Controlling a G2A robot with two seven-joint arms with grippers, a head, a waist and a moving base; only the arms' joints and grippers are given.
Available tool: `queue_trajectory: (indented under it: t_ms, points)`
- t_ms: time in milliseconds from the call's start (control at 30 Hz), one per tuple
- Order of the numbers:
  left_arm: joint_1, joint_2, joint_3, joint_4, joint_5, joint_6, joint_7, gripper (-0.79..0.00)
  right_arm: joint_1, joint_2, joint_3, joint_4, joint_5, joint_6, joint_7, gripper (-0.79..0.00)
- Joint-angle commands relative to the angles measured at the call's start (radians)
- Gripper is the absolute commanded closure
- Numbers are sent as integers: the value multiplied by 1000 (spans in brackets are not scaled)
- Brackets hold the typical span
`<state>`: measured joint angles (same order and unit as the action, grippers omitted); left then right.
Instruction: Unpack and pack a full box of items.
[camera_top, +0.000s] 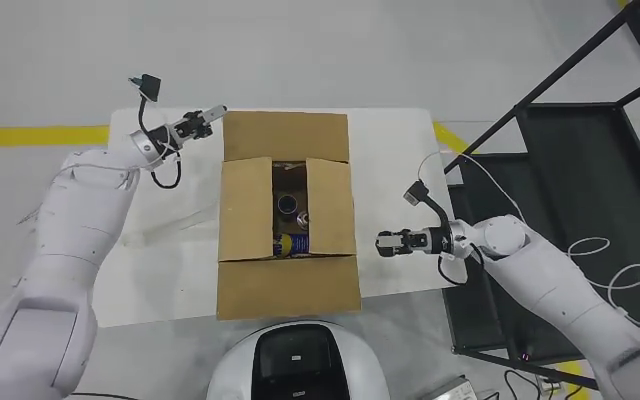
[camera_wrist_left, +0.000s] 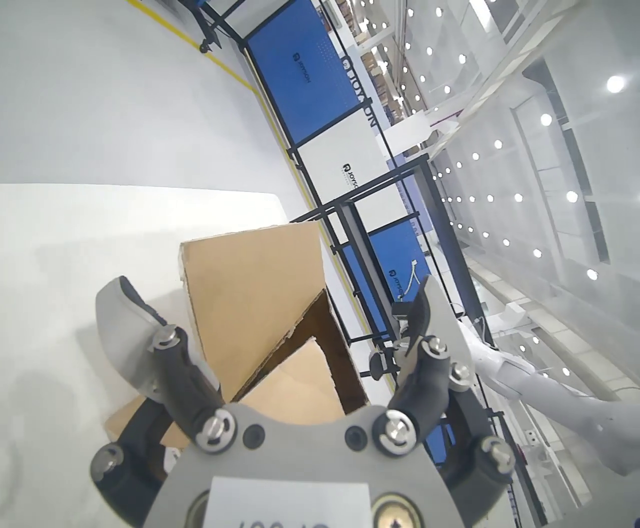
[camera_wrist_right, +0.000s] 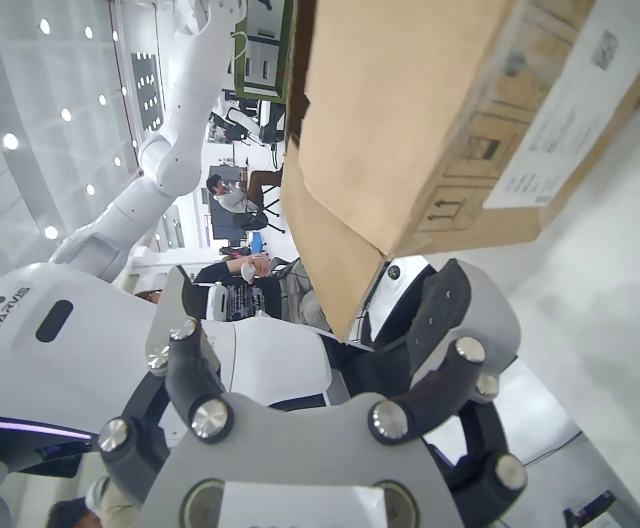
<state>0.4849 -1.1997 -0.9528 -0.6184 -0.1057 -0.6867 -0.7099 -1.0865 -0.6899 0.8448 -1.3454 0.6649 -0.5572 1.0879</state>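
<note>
- The box (camera_top: 285, 285) is brown cardboard. It sits in the middle of the white table (camera_top: 170, 270) with its front and back flaps open and its side flaps folded in.
- Down in the gap between the flaps are small things: a dark round one (camera_top: 288, 205) and a yellow and blue one (camera_top: 285, 243).
- The left gripper (camera_top: 212, 117) is just beside the far left corner of the box. Its fingers (camera_wrist_left: 125, 310) are spread wide and hold nothing.
- The right gripper (camera_top: 383, 243) is close to the right side of the box, near the front corner. Its fingers (camera_wrist_right: 445, 300) are spread wide too, and hold nothing.
- A black rack (camera_top: 560, 150) stands to the right of the table.
</note>
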Motion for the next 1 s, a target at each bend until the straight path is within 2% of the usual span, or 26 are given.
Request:
queue_trajectory:
  t_ms: [0,133,267,400,533,667,800,967]
  points:
    - [-10,-18,30,19,49,-1,67,-785,-11,-8,-14,13,19,20,13,-785]
    - [-37,-54,81,78,109,-1,142,-785,-21,-28,-46,39,57,54,49,-785]
    - [-60,-88,110,142,105,-7,167,-785,-11,-49,-72,57,73,82,81,-785]
    - [-82,-115,115,201,63,-30,160,-785,1,-69,-93,57,103,110,140,-785]
    - [-100,-130,98,241,-16,-87,104,-785,20,-86,-119,59,98,184,203,-785]
    - [-103,-127,60,264,-122,-164,2,-785,22,-105,-134,54,183,217,281,-785]
    - [-87,-113,31,245,-197,-262,-148,-785,23,-123,-133,69,298,238,370,-785]
    - [-40,-77,30,129,-187,-265,-159,-785,37,-141,-118,97,390,270,441,-785]
